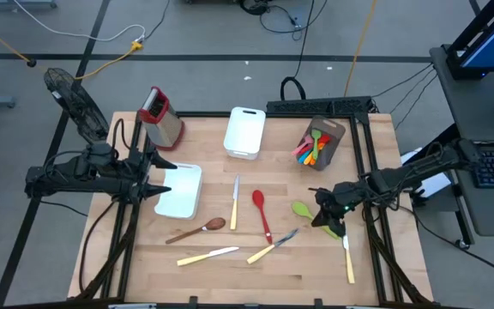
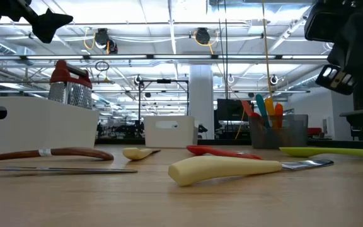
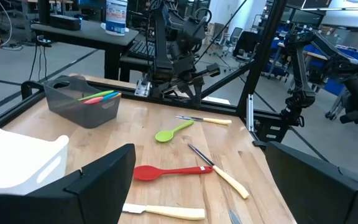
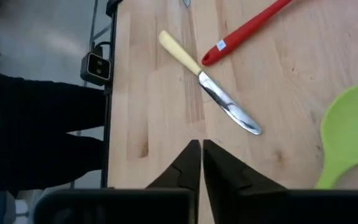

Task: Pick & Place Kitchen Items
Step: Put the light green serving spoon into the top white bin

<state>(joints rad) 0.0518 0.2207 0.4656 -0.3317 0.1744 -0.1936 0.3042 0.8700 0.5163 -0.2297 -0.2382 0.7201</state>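
Right gripper (image 4: 201, 163) beside green spoon (image 4: 350, 134)

High view: overhead, straight down on the whole pale wooden bench (image 1: 256, 266). Low view: at bench-top height, level across it into the room, close behind a cream-handled steel knife (image 2: 232, 168). Left wrist view: looks across the bench toward the opposite arm, sharing the red silicone spoon (image 3: 166, 172). Right wrist view: close, facing down at the bench surface, sharing the same red spoon.
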